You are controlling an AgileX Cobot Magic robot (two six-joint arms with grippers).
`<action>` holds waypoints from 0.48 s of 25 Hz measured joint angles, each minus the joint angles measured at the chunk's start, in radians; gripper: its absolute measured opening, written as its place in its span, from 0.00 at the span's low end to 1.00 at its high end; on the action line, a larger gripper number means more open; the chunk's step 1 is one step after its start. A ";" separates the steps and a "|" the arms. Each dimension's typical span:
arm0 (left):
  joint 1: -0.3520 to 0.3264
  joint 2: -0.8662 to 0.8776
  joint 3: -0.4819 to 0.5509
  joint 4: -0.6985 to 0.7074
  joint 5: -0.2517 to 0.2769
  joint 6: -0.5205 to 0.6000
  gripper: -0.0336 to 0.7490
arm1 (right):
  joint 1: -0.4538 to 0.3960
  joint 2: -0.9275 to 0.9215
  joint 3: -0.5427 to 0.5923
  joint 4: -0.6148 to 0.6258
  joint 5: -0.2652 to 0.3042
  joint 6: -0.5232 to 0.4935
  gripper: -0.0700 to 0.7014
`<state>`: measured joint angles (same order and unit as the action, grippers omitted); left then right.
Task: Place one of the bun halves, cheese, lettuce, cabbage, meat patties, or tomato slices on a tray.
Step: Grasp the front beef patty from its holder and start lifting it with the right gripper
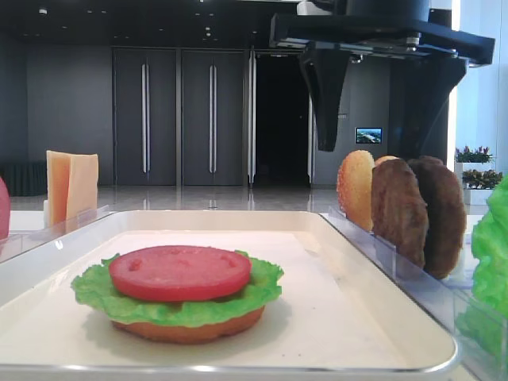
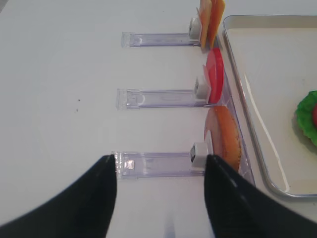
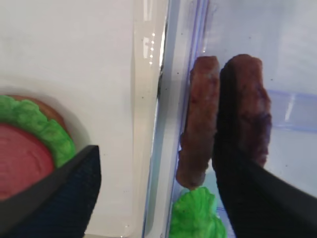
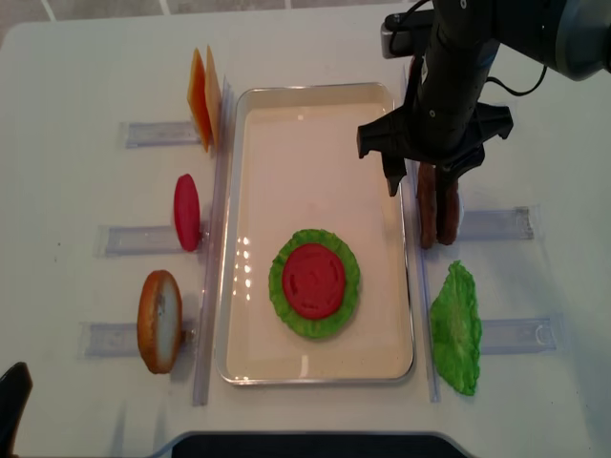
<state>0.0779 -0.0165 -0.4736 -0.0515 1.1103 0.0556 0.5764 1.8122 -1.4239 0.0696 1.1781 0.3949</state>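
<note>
On the cream tray (image 4: pixel 286 124) lies a stack: a bun half (image 1: pixel 190 327), lettuce (image 4: pixel 283 307) and a tomato slice (image 4: pixel 312 280) on top. Two meat patties (image 4: pixel 436 215) stand on edge in the right rack. My right gripper (image 4: pixel 420 176) hangs open above them. In the right wrist view its fingers (image 3: pixel 237 163) straddle the tray rim and the nearer patty (image 3: pixel 200 119). My left gripper (image 2: pixel 161 161) is open and empty over the table, by the rack holding another bun half (image 2: pixel 225 136). A lettuce leaf is in view.
Left racks hold cheese slices (image 4: pixel 200 100), a tomato slice (image 4: pixel 186 212) and the bun half (image 4: pixel 159 321). On the right stand a further bun half (image 1: pixel 355 189) and a lettuce leaf (image 4: pixel 455 329). Clear rack rails (image 2: pixel 158 96) stick out on both sides of the tray.
</note>
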 joint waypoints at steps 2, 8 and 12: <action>0.000 0.000 0.000 0.000 0.000 0.000 0.59 | 0.000 0.000 0.000 0.005 -0.006 0.000 0.74; 0.000 0.000 0.000 0.000 0.000 0.000 0.59 | 0.000 0.000 0.000 0.003 -0.009 -0.002 0.74; 0.000 0.000 0.000 0.000 0.000 0.000 0.59 | 0.000 0.028 0.000 -0.001 0.007 -0.004 0.74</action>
<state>0.0779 -0.0165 -0.4736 -0.0515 1.1103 0.0556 0.5764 1.8400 -1.4239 0.0685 1.1846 0.3905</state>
